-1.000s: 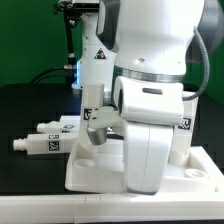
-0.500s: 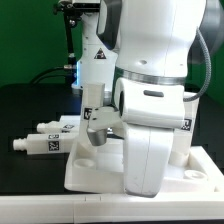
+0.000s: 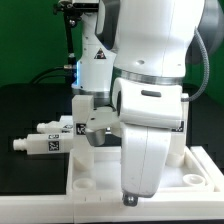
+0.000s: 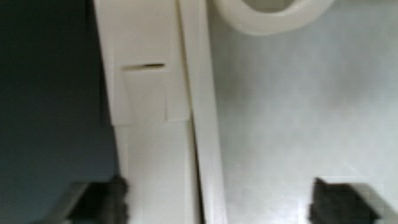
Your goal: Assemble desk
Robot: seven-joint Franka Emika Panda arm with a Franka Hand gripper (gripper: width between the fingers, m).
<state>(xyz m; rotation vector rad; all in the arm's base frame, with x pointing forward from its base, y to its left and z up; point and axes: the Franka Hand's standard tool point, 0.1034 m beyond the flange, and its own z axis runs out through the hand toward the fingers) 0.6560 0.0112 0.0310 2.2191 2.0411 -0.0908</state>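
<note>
Your fingers [image 4: 100, 200] stand apart, gripping nothing. The tabletop [image 3: 100, 166] lies just below them, and its raised rim [image 4: 151, 130] runs lengthwise through the gap, closer to one finger. Loose legs [image 3: 42, 143] lie at the exterior view's left.

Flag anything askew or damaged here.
Nothing stands out. The tabletop lies flat and looks intact; a leg and a second leg lie on their sides beside it at the exterior view's left, as loose parts would. The arm hides much of the tabletop.

A robotics lab: a white robot arm [image 3: 150, 70] stands over a black table [image 3: 30, 105] bearing tagged legs [image 3: 40, 143].
</note>
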